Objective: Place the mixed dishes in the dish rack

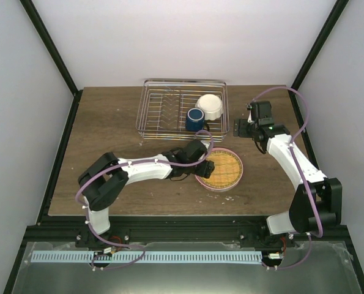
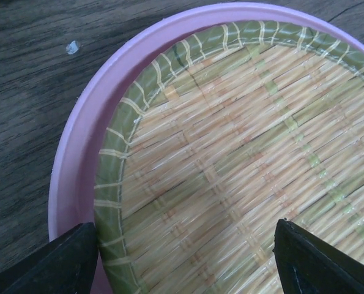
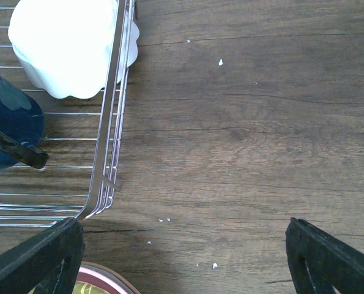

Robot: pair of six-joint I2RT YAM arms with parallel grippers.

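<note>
The yellow-lime ribbed plate (image 1: 223, 169) lies stacked on the pink plate (image 1: 240, 166) on the table in front of the dish rack (image 1: 146, 104). The white scalloped bowl (image 1: 210, 106) and dark blue mug (image 1: 195, 119) sit in the rack's right end. My left gripper (image 1: 201, 166) is open just over the stack's left edge; in the left wrist view (image 2: 185, 263) one finger is over the pink rim (image 2: 78, 159) and the other over the ribbed plate (image 2: 230, 153). My right gripper (image 1: 243, 127) is open and empty, right of the rack. No mint-green plate shows.
In the right wrist view my gripper (image 3: 185, 257) hangs over bare wood with small white crumbs. The rack's corner (image 3: 111, 122), the bowl (image 3: 68, 43) and the mug (image 3: 10, 122) are to its left, the pink plate's edge (image 3: 102, 285) at the bottom. Black frame posts and white walls surround the table.
</note>
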